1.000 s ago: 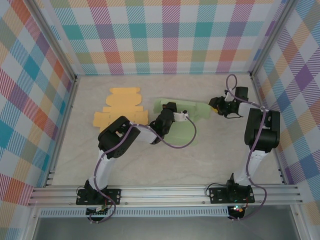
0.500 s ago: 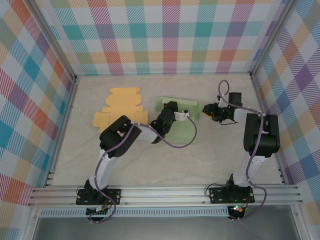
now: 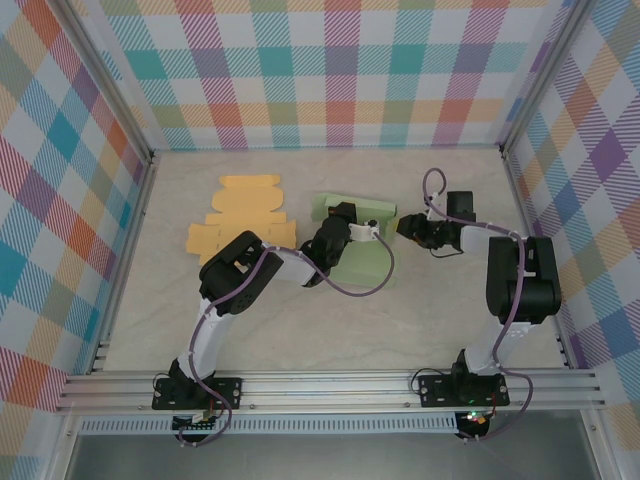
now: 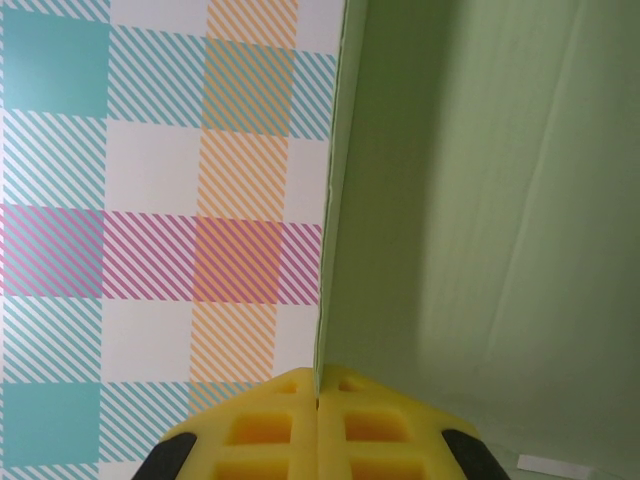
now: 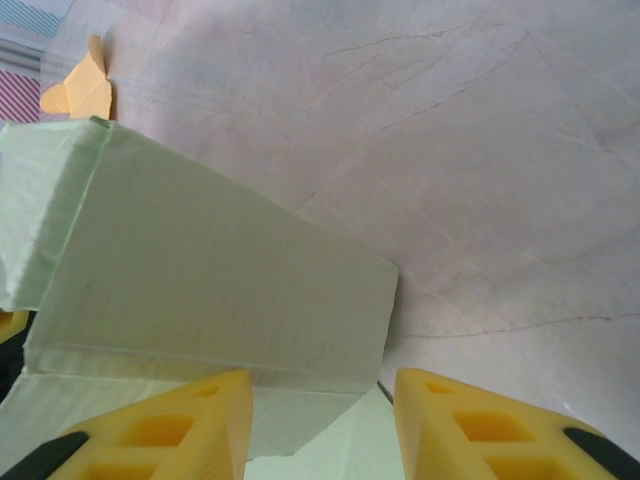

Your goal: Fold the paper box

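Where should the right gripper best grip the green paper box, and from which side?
Probably the free right-end edge of the green paper box, approached from the right: it is thin and faces the open right gripper; the left gripper pinches another edge.

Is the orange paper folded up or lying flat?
Flat. The orange paper lies spread out on the table, with all its flaps sticking out sideways and none bent up.
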Controlling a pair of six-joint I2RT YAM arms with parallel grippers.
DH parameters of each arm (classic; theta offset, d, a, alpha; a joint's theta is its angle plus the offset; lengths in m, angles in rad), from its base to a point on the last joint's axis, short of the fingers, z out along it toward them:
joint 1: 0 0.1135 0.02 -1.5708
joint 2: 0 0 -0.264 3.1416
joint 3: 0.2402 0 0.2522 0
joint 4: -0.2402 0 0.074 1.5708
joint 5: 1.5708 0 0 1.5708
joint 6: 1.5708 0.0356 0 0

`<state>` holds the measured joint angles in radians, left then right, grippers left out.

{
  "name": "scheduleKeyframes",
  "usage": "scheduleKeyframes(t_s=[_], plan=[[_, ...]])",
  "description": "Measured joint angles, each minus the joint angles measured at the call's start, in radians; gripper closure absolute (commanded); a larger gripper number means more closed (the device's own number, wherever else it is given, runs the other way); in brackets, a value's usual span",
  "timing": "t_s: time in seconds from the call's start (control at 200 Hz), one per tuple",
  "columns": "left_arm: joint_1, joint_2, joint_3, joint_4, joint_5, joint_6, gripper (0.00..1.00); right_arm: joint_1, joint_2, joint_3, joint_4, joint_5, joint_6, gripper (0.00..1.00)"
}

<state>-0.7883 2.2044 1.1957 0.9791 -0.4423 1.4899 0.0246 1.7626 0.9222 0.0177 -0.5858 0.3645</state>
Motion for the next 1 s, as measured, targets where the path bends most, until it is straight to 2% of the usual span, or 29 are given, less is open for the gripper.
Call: scheduleKeyframes(t_s=[0.635, 1.0], plan=[[0.006, 0.000, -0.015, 0.020, 0.015, 0.008, 1.00, 0.087, -0.047, -0.116, 0.217, 0.138, -0.015, 0.49], [0.007, 0.000, -0.024, 0.026, 0.031, 0.013, 1.00, 0.094, -0.052, -0.131, 0.286, 0.167, -0.023, 0.48]])
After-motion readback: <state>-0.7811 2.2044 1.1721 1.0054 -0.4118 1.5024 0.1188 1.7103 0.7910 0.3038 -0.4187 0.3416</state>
